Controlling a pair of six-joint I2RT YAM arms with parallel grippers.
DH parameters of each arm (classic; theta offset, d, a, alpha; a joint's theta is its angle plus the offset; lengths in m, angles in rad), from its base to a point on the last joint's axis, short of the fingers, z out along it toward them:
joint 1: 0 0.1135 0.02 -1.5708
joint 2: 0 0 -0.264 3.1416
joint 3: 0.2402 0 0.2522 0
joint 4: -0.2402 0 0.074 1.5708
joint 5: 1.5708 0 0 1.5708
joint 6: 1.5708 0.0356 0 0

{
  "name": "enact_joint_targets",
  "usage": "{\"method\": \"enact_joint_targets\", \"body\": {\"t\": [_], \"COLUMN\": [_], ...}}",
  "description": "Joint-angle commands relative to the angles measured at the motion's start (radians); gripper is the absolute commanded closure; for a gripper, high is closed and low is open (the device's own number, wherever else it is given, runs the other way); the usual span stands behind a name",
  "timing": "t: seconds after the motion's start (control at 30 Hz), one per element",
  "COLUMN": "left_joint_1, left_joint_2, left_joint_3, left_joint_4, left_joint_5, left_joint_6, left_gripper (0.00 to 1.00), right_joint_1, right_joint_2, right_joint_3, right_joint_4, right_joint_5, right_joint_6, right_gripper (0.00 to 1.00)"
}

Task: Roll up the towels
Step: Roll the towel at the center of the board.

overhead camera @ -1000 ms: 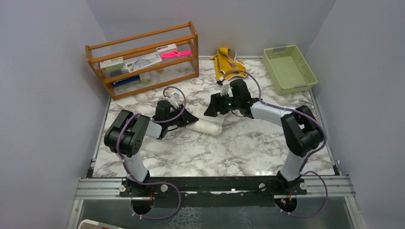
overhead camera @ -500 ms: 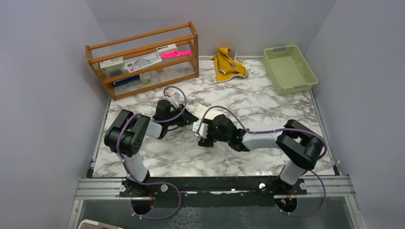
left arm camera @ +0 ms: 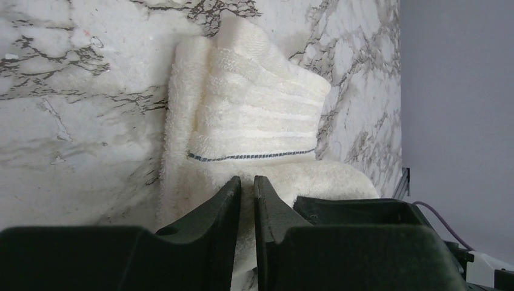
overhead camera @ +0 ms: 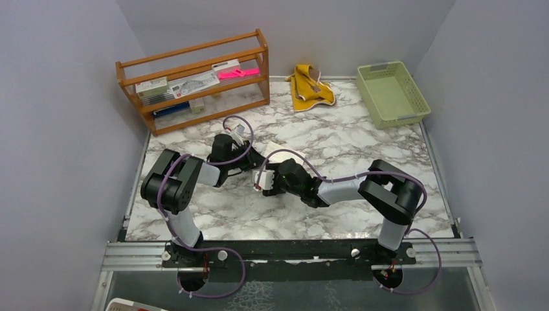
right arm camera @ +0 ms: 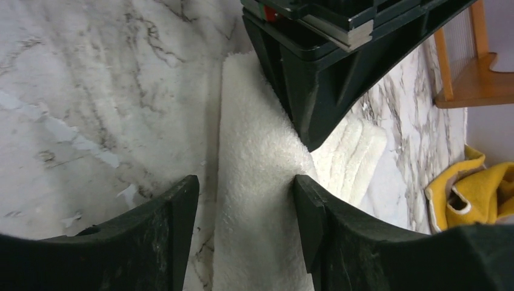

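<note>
The cream-white towel (left arm camera: 254,115) lies partly rolled on the marble table, with a blue-striped flat end beyond the roll. My left gripper (left arm camera: 247,185) is shut, its tips pinching the towel's near part; in the top view it (overhead camera: 254,161) is at mid-table. My right gripper (right arm camera: 245,194) is open and straddles the towel roll (right arm camera: 257,133), with the left gripper's black body just ahead of it. In the top view the right gripper (overhead camera: 265,181) covers most of the towel. The mustard-yellow towel (overhead camera: 309,87) lies crumpled at the back and also shows in the right wrist view (right arm camera: 467,194).
A wooden shelf (overhead camera: 194,81) with boxes and a pink item stands at the back left. A pale green basket (overhead camera: 392,94) sits at the back right. Grey walls enclose the table on three sides.
My right arm swung from the back, near the yellow towel, forward and left to the cream-white towel, and now covers it. The left arm has barely moved.
</note>
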Motion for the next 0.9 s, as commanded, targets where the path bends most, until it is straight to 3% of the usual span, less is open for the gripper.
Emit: {"method": "enact_joint_targets", "body": {"t": [0.0,0.1,0.17,0.27,0.3,0.37,0.47,0.6,0.67,0.8,0.87], "left_joint_1": [-0.003,-0.002,-0.002,-0.002,-0.003,-0.001,0.004,0.011,0.011,0.011,0.012], "left_joint_2": [-0.014,-0.035,-0.049,-0.06,-0.087,-0.128,-0.215,-0.354,-0.407,-0.463,-0.47], "left_joint_3": [-0.006,-0.004,-0.002,0.005,0.008,0.017,0.038,0.066,0.071,0.068,0.067], "left_joint_4": [-0.141,-0.161,-0.173,-0.196,-0.204,-0.23,-0.302,-0.418,-0.449,-0.471,-0.476], "left_joint_5": [-0.077,-0.079,-0.08,-0.081,-0.08,-0.079,-0.11,-0.194,-0.221,-0.221,-0.218], "left_joint_6": [0.078,0.085,0.087,0.09,0.09,0.093,0.107,0.133,0.136,0.133,0.136], "left_gripper": [0.81,0.81,0.8,0.81,0.81,0.8,0.76,0.53,0.47,0.44,0.44], "right_joint_1": [0.004,0.004,0.004,0.003,0.003,0.0,-0.014,-0.071,-0.111,-0.217,-0.267], "right_joint_2": [0.059,0.084,0.09,0.11,0.124,0.14,0.111,0.043,0.029,0.03,0.057], "right_joint_3": [0.053,0.064,0.075,0.114,0.138,0.178,0.189,0.174,0.186,0.215,0.236], "right_joint_4": [-0.076,-0.106,-0.146,-0.233,-0.278,-0.354,-0.396,-0.389,-0.407,-0.412,-0.403], "right_joint_5": [0.147,0.205,0.212,0.211,0.212,0.182,-0.001,-0.273,-0.41,-0.747,-0.811], "right_joint_6": [-0.001,0.021,0.045,0.123,0.152,0.217,0.344,0.507,0.562,0.632,0.707], "right_gripper": [0.43,0.47,0.57,0.93,0.99,0.99,0.99,0.99,0.99,0.99,0.99]}}
